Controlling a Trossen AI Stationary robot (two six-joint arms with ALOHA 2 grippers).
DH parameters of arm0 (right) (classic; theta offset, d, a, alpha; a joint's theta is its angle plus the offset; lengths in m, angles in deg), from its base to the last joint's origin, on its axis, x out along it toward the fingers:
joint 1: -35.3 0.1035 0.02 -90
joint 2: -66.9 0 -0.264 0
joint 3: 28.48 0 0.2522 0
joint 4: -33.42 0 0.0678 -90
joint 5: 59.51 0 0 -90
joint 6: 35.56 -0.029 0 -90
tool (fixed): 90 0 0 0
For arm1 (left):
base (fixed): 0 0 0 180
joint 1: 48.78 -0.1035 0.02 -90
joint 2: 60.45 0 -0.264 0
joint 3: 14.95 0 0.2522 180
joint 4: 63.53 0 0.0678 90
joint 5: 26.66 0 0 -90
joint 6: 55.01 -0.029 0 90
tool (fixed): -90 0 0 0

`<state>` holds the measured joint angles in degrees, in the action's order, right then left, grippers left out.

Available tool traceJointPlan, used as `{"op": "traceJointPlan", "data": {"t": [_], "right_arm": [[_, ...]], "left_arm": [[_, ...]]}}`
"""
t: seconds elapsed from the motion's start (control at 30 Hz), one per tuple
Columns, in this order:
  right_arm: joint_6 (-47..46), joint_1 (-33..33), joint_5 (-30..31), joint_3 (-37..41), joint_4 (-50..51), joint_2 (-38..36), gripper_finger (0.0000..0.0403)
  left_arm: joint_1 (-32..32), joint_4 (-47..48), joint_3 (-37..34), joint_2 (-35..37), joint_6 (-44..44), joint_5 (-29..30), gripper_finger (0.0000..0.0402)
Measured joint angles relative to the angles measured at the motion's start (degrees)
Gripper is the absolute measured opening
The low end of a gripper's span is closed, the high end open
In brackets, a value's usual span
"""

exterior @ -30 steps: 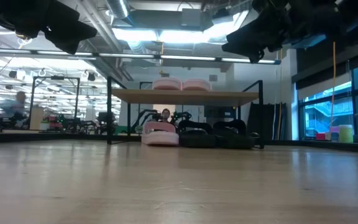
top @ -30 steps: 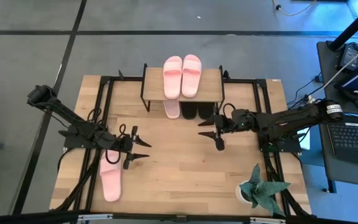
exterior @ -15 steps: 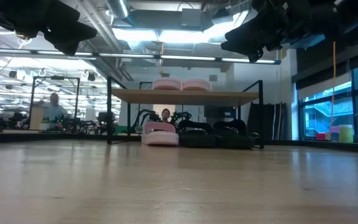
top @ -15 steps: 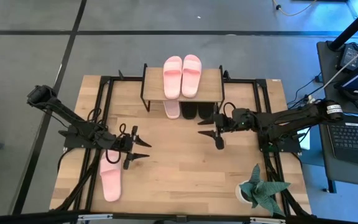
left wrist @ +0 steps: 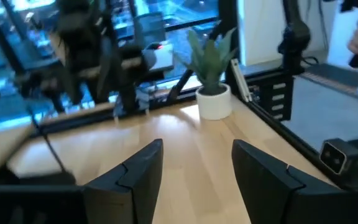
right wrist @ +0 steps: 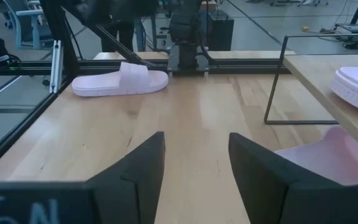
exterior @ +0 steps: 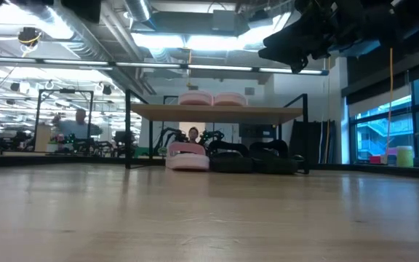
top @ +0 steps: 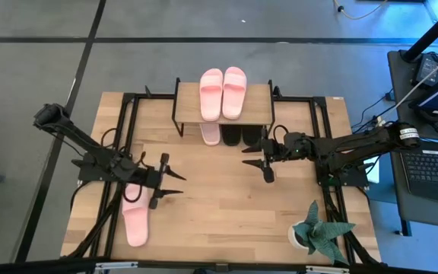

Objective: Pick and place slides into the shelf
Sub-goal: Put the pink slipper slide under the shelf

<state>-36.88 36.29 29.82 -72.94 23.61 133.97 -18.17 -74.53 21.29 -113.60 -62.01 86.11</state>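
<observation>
The shelf (top: 258, 103) stands at the table's far middle. Two pink slides (top: 222, 93) lie on its top board. Beneath, one pink slide (top: 211, 134) and two black slides (top: 240, 137) rest on the lower level, also seen in the low view (exterior: 187, 156) (exterior: 252, 161). One more pink slide (top: 134, 218) lies sole-down at the near left, and shows in the right wrist view (right wrist: 120, 79). My left gripper (top: 171, 181) hangs open just right of that slide's far end. My right gripper (top: 256, 162) hovers open in front of the shelf's right half.
A potted plant (top: 315, 233) stands at the near right corner, visible past the left fingers (left wrist: 211, 81). Black frame rails run along both table sides (top: 125, 122). Bare wood lies between the grippers (top: 215, 190). A laptop desk (top: 432, 171) sits beyond the right edge.
My left gripper has risen: its dark shape at the low view's top left has gone up almost out of the picture. It stays open. The right arm and all slides have kept still.
</observation>
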Motion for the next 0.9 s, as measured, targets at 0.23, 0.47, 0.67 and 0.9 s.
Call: {"op": "traceJointPlan", "data": {"t": [0.23,0.47,0.67,0.9], "right_arm": [[-2.68,0.00,-0.02,0.00,0.89,0.00,0.0180],[-1.34,0.00,-0.02,0.00,2.14,0.02,0.0180],[0.50,-0.02,-0.02,0.00,2.38,0.02,0.0180],[2.09,-0.02,0.00,-0.02,2.98,0.02,0.0180]], "left_arm": [[5.61,27.80,17.35,-4.77,-1.58,6.73,0.0185],[12.60,62.41,32.62,-14.71,23.10,16.67,0.0185],[15.89,84.98,38.37,-25.85,48.20,10.11,0.0182],[18.05,95.54,42.40,-36.25,66.27,-8.05,0.0157]]}}
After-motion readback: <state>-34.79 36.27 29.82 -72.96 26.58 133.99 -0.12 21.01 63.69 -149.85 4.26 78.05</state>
